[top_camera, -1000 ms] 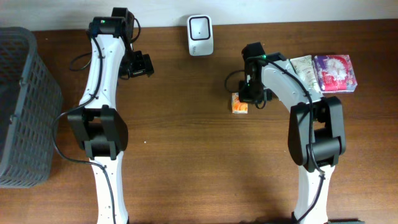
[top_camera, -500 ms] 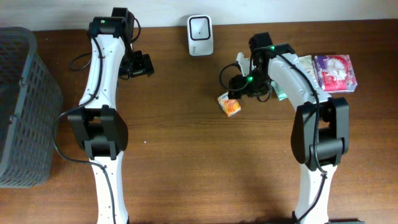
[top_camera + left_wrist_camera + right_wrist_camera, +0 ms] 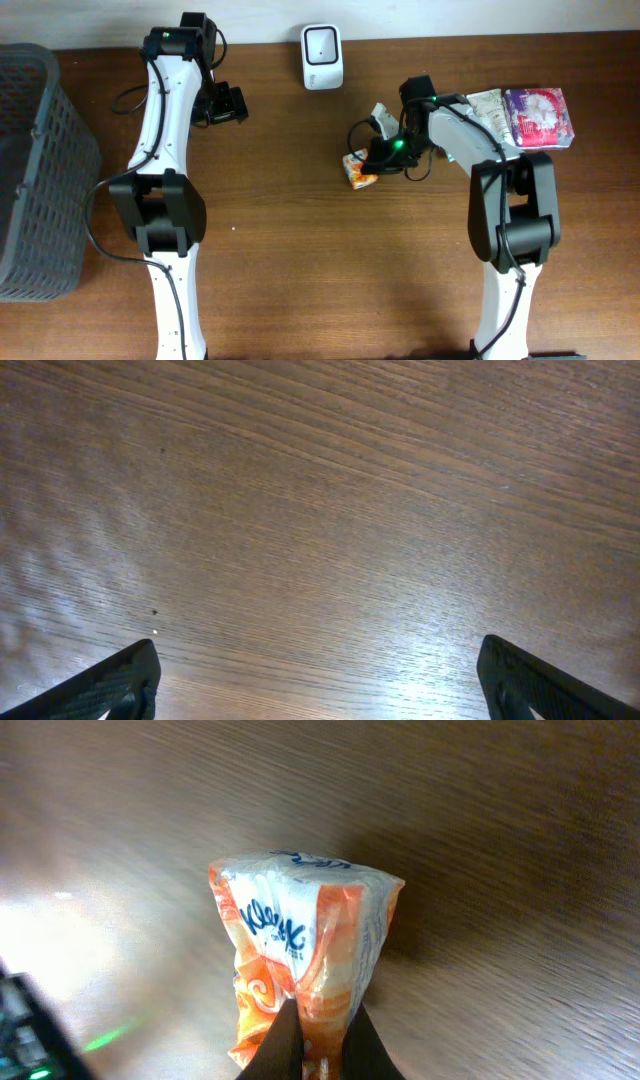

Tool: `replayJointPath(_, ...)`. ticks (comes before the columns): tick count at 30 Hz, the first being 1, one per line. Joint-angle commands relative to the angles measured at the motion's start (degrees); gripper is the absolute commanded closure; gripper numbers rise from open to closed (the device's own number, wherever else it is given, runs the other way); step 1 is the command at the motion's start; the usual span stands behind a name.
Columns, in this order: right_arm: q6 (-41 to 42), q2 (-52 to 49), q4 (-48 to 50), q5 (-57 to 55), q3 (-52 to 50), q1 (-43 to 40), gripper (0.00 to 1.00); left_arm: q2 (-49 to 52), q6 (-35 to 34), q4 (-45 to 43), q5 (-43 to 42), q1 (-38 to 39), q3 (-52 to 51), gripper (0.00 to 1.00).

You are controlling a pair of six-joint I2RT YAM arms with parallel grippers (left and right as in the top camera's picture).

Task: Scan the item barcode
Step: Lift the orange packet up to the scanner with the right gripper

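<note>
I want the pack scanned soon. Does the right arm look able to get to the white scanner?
Probably yes: the right gripper, shut on the tissue pack, has only bare table between it and the scanner.

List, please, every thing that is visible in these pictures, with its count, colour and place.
tissue pack: one, orange and white, pinched in the right gripper, near the table's middle
scanner: one, white, far edge, centre
basket: one, grey mesh, left edge
purple packet: one, purple and pink, far right corner
pale packet: one, whitish with green, just left of the purple packet
table: one, brown wood
left gripper: one, black, open, above bare wood on the far left
right gripper: one, black, shut on the tissue pack
</note>
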State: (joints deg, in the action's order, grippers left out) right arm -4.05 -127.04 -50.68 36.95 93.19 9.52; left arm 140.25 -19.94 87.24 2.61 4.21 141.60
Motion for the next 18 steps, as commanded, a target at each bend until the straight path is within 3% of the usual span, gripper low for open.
replayJointPath(1,0.00,-0.26,-2.67,22.93,6.78,-2.89,0.96,-1.18,0.26,0.04,0.63,0.24,0.52,0.01)
replayJointPath(4,-0.35,-0.28,-2.05,36.65,6.91,-3.82,0.96,-1.18,0.24,0.04,0.63,0.24,0.52,0.01)
replayJointPath(9,-9.75,-0.28,-0.92,50.90,6.91,-3.87,0.96,-1.18,0.24,0.04,0.66,0.24,0.52,0.01)
replayJointPath(18,-10.51,-0.31,-1.73,51.98,6.88,-1.81,0.96,-1.18,0.26,0.04,0.63,0.24,0.52,0.01)
